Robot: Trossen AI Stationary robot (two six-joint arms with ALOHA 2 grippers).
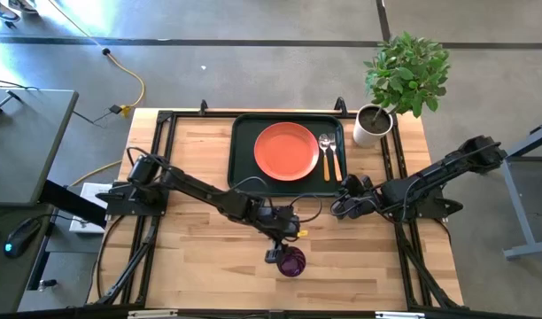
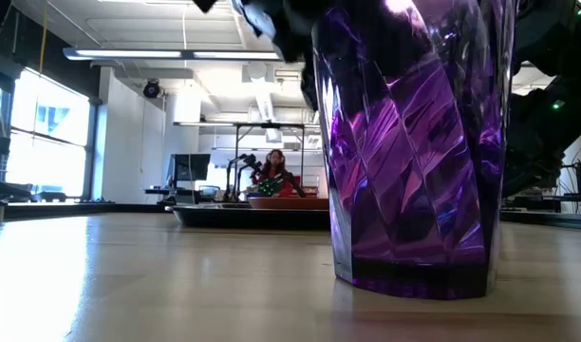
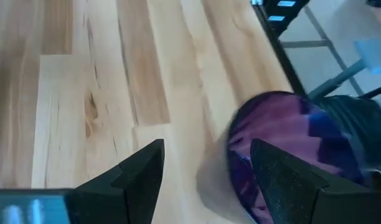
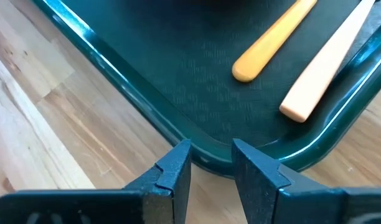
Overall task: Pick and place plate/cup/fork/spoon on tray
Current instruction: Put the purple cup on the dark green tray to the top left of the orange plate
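Purple cup (image 1: 291, 262) stood on my table (image 1: 191, 266), my open left end effector (image 3: 206, 168) beside it. My right end effector (image 4: 211, 163) sat nearly closed, holding nothing, at the tray (image 1: 243, 168) corner.

The cup (image 2: 414, 142) is cut off at the low view's top edge, rim unseen.
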